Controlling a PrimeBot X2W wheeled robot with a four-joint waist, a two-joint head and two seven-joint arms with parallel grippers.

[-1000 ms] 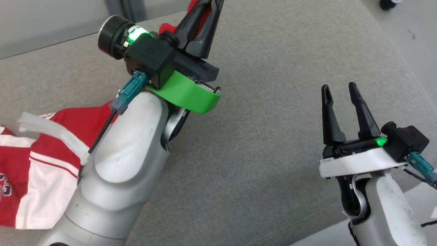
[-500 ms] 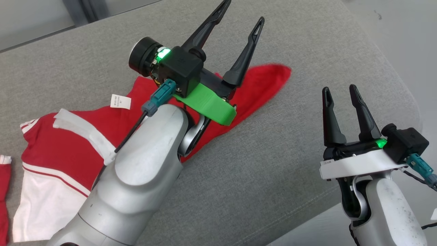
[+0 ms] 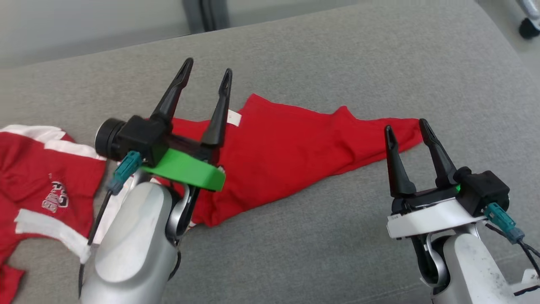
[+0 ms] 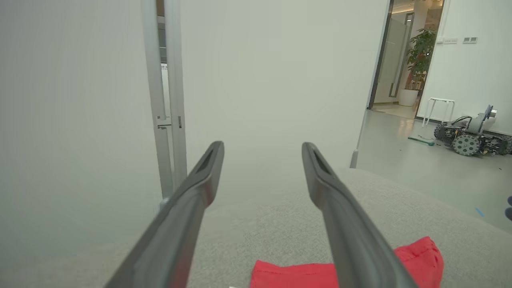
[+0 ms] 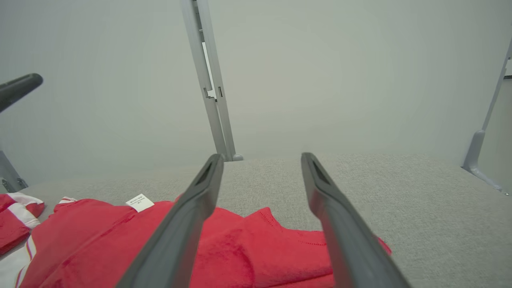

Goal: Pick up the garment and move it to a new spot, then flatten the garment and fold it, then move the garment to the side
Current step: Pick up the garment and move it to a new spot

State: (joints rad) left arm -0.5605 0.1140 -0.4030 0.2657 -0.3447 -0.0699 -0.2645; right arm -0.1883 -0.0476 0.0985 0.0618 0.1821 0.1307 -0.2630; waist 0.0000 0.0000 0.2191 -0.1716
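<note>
The garment is red with white bands and a white label, lying stretched and wrinkled across the grey cushion. Its right tip reaches close to my right gripper's fingers. My left gripper hovers over the garment's middle, jaws apart, nothing between them. My right gripper is open at the garment's right end, also empty. The left wrist view shows the left gripper spread with a strip of the garment below. In the right wrist view the right gripper is spread above the garment.
A second red and white piece with lettering lies at the left. The cushion's rounded right edge drops to the floor. A pale wall with a metal post stands behind. A small wheeled machine sits on the floor far right.
My left gripper has opened and let the garment drop onto the cushion, then drawn back left over it. The head camera has shifted. The right gripper stays open.
</note>
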